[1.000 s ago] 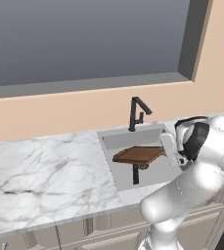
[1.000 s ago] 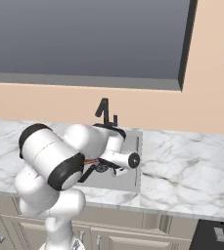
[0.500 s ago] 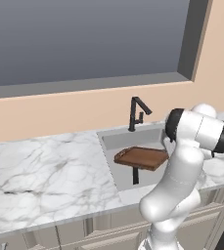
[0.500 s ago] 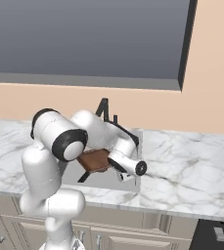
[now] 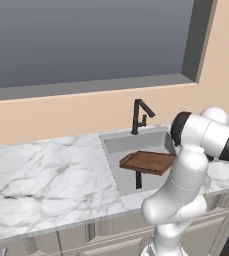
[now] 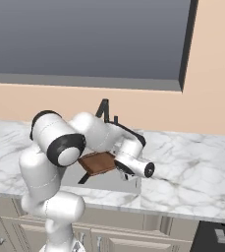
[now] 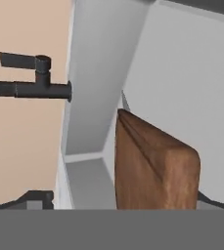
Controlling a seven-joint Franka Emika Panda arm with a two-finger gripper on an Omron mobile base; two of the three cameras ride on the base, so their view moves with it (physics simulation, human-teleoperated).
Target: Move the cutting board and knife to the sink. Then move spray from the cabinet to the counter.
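Over the sink [image 5: 117,141] set into the marble bench [image 5: 46,175], the cutting board [image 5: 148,162] sits above the basin, one end toward the arm and the small handle end toward the basin's left wall. A dark upright shape [image 5: 138,179] stands below the board; its identity cannot be confirmed — it may be the knife, or a shadow or support. The black faucet [image 5: 139,115] rises at the basin's back edge, apart from the board.

From the right base camera, the tool [image 6: 129,173] lies at the board's near end, close to the front right corner of the basin. The hand camera looks along the board's rim, with its finger tips at the lower corners, one on each side of the board — spread wide rather than clamped. Whether the pads touch the wood cannot be told; judged from this, the board is released or nearly so.

Task status, as a judgement:
- Cutting board: at the sink; this step appears essentially complete.
- Knife: its location is not confirmed, so this step cannot be marked done.
- Spray and cabinet: the second half of the task remains outstanding.
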